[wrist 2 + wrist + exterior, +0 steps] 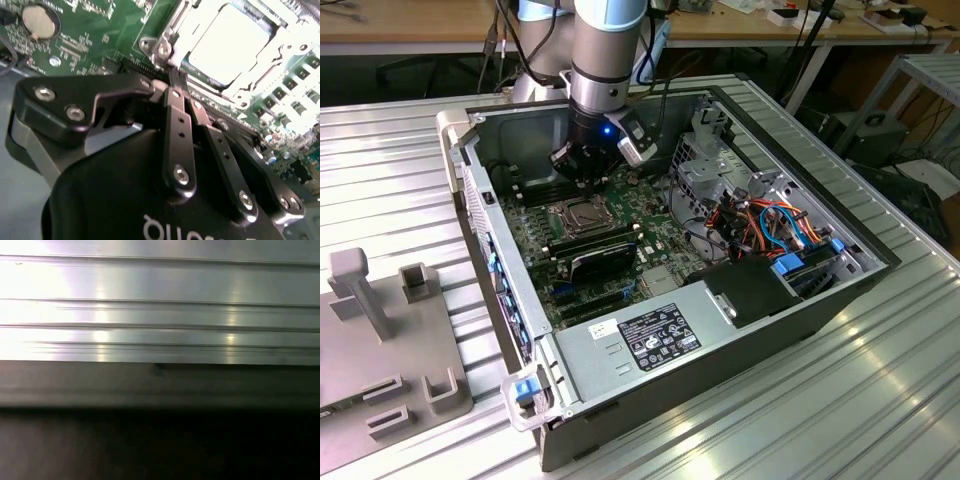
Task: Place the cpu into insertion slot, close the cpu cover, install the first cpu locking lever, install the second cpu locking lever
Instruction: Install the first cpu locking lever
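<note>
Hovering claw [176, 80] beside cpu cover [172, 30]

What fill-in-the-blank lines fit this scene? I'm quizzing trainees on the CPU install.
1. The cpu sits in the ____, framed by the cpu cover.
2. The gripper's fingers are pressed ____.
3. In the second wrist view, the gripper's tips are beside a corner of the ____.
4. The circuit board is coloured ____.

Missing: insertion slot; together; cpu cover; green
</note>
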`<state>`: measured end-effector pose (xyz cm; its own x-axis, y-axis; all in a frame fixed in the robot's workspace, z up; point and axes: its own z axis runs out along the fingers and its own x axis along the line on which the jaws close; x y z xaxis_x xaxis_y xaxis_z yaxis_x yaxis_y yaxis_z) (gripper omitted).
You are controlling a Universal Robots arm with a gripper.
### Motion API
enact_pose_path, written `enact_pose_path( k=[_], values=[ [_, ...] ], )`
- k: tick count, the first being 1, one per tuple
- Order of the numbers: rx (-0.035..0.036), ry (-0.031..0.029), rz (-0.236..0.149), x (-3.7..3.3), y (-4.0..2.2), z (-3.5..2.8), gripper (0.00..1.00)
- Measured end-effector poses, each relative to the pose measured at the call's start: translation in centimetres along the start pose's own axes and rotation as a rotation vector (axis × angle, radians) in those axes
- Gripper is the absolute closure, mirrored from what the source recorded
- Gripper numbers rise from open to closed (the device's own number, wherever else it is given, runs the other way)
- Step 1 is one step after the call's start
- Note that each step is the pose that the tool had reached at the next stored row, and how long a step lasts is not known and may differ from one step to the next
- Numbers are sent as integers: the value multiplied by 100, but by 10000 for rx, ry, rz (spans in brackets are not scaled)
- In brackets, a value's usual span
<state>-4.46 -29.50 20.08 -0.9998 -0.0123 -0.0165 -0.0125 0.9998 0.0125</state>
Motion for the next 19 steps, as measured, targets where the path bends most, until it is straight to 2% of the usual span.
enact_pose_path(
  k=[9, 14, 16, 19],
  values=[
    [-4, 23, 2, -2, 1, -87, 89],
    [-4, 27, 0, -2, -12, -111, 89],
    [-4, 53, 3, -1, -33, -114, 89],
    [-4, 55, 4, -1, -34, -114, 89]
  ],
)
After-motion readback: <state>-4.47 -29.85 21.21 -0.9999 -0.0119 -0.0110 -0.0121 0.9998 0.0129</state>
